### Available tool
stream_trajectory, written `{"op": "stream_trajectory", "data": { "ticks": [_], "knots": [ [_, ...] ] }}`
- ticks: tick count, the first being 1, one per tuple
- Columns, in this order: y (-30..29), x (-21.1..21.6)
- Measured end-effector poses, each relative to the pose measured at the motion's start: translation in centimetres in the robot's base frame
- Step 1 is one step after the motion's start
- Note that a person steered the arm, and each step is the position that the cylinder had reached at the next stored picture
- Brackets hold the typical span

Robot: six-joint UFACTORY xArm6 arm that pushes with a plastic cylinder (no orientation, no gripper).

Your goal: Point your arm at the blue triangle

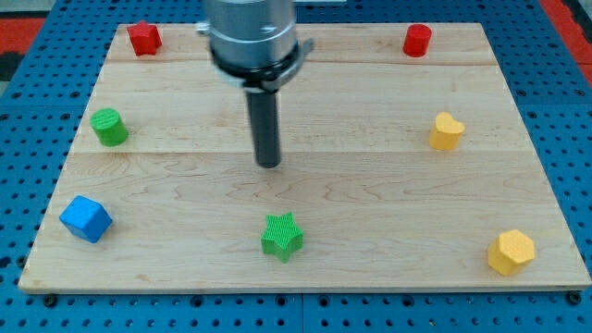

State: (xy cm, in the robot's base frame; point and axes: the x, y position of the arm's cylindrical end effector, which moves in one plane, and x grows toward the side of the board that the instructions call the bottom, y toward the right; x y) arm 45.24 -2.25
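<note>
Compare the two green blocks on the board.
The green star has pointed arms; the green cylinder is round. The star lies near the view's bottom, below my tip; the cylinder sits by the left edge, above the blue block. The star looks slightly wider. Both share ribbed green surfaces, and my tip touches neither.

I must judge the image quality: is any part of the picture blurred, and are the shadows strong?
In the camera view, the arm's grey housing at the top and my tip are blurred, while the green star is sharp; shadows are soft and short, and the wooden board shows no harsh glare.
</note>
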Motion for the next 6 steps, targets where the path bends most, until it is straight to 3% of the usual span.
{"op": "stream_trajectory", "data": {
  "ticks": [1, 3, 6],
  "knots": [
    [2.9, -2.0],
    [3.0, -3.0],
    [-9.2, -9.6]
  ]
}}
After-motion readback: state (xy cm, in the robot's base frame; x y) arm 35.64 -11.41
